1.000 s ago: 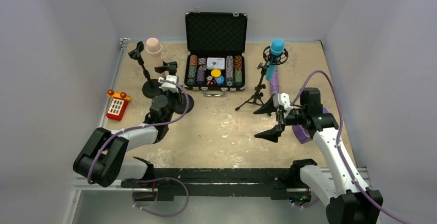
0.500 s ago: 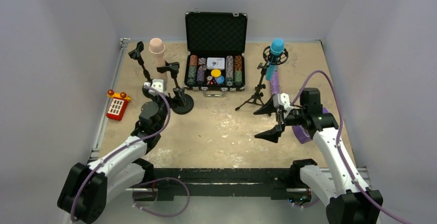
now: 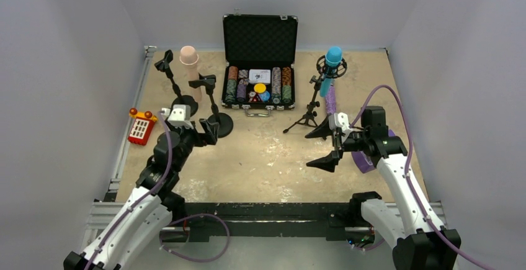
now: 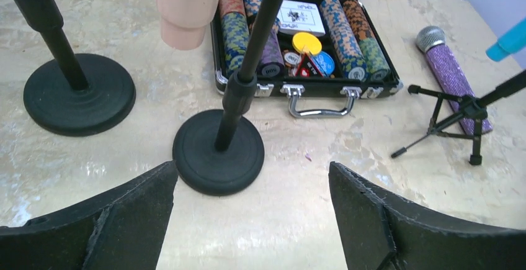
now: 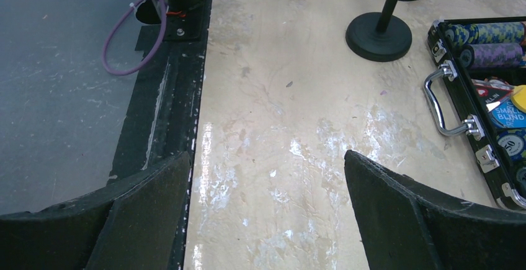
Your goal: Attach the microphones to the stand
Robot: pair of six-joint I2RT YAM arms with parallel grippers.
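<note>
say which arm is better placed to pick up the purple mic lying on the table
Right, probably. The purple mic lies by the tripod, just beyond the open right gripper; the left gripper, also open, is far off by the round-base stands.

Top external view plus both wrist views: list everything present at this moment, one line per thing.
poker chip case: one, black, open, far centre
poker chips: several rows, mixed colours, inside the case
round-base stands: two, black, far left
tripod stand: one, black, right of the case
peach-pink microphone: one, raised off the table at the round-base stands
cyan microphone: one, up in the tripod stand's mount
purple glitter microphone: one, silver head, lying by the tripod's legs
toy: one, red and yellow, left edge
purple object: one, near right, mostly hidden
table: one, beige
left gripper: open, empty, facing the nearer round base
right gripper: open, empty, over bare table
</note>
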